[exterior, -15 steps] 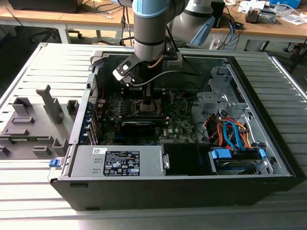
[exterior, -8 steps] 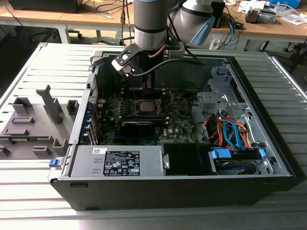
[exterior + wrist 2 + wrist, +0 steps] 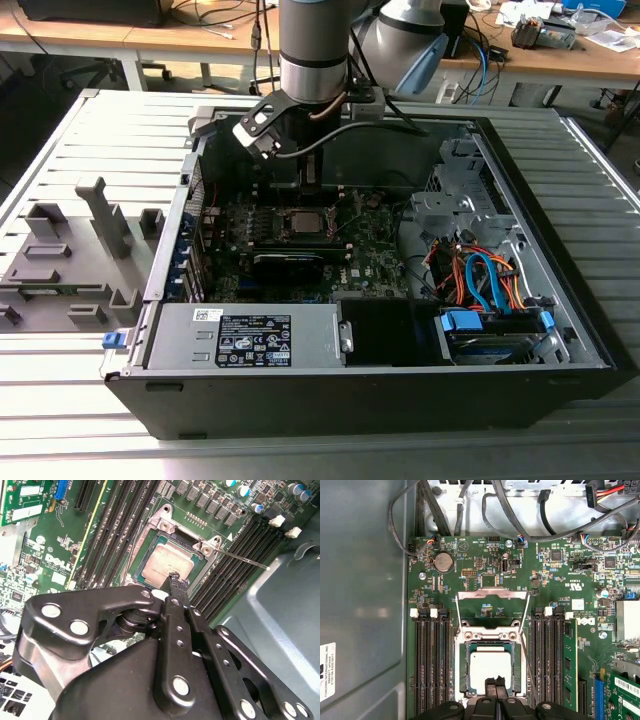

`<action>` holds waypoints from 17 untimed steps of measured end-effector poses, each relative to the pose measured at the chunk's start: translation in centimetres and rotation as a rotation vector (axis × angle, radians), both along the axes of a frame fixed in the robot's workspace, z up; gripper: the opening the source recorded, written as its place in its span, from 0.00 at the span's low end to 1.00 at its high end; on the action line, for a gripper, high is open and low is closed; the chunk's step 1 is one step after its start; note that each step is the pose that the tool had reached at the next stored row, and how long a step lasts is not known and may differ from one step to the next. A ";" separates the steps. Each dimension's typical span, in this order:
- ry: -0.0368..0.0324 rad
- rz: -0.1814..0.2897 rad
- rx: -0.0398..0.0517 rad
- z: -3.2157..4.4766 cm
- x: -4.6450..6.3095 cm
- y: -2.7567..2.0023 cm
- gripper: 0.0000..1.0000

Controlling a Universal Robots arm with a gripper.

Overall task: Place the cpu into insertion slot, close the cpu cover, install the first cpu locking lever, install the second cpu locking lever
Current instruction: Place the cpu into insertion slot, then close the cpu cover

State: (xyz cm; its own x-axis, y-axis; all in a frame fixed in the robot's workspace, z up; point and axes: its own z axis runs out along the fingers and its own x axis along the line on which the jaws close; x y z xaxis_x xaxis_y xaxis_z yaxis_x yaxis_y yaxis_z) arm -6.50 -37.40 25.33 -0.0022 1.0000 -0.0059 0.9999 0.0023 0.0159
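The cpu (image 3: 491, 664) lies flat in the insertion slot (image 3: 461, 667) on the green motherboard, its silver top showing in both wrist views (image 3: 169, 564). The cpu cover (image 3: 492, 595) stands swung open past the socket's far side, with the board visible through its cut-out. A thin locking lever (image 3: 242, 560) sticks out raised beside the socket. My gripper (image 3: 495, 682) hovers over the chip's near edge with its black fingers pressed together and nothing between them; its tips (image 3: 175, 579) sit just above the chip. In the exterior view the arm reaches down into the case above the socket (image 3: 300, 222).
Black memory slots (image 3: 430, 665) flank the socket on both sides. Cables (image 3: 470, 500) run along the case wall behind the board. The grey case wall (image 3: 365, 590) stands close on one side. Drive bay and coloured cables (image 3: 480, 285) fill the exterior view's right.
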 end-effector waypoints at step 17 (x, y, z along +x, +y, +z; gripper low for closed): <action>0.0041 0.000 0.0001 0.31 1.9 -0.17 0.11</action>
State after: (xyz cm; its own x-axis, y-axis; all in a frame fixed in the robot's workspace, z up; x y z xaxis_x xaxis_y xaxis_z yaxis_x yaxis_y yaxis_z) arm -4.56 -37.56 25.64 -0.0022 1.0000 -0.0058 0.9999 0.0023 0.0118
